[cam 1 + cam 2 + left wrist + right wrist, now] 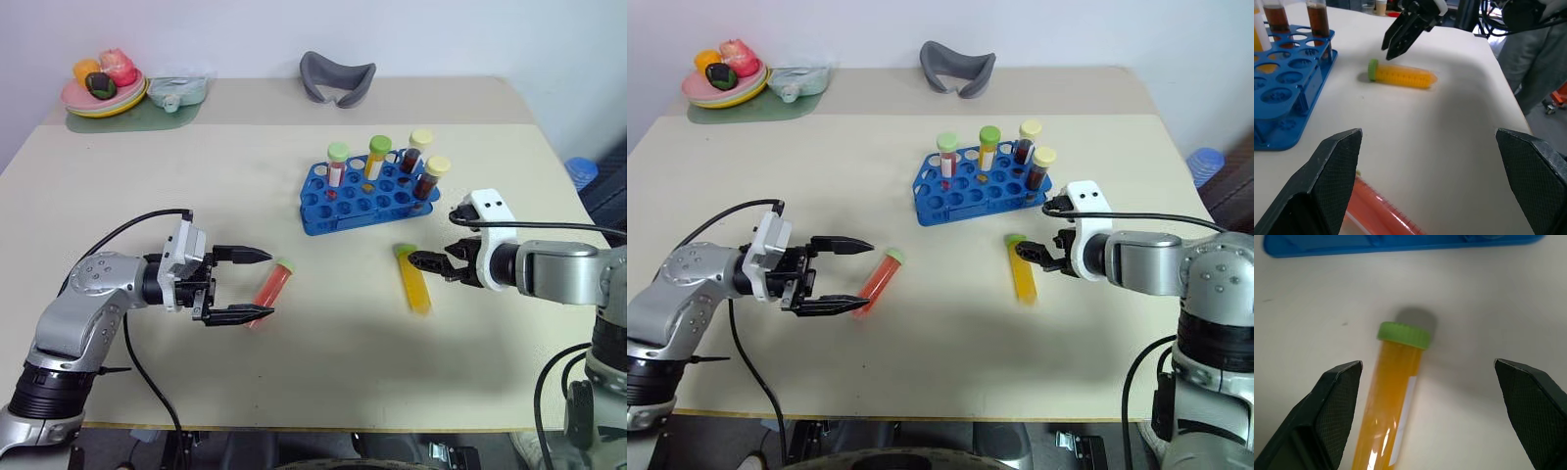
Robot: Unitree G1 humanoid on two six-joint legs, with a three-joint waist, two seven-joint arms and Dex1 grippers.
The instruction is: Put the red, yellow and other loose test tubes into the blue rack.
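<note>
Your left tool (257, 286) wide, straddling red tube (271, 288); right tool (423, 262) wide, over yellow tube (413, 283) cap end.

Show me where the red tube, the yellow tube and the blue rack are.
red tube (271, 287), left eye view, middle of its body
yellow tube (1386, 406), right wrist view, upper body
blue rack (315, 217), left eye view, front wall

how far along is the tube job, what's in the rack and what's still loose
Done: four capped tubes stand in the blue rack. In hand: nothing; the open left end effector flanks the red tube, the open right end effector hovers over the yellow tube. Left: both tubes lie on the table.
</note>
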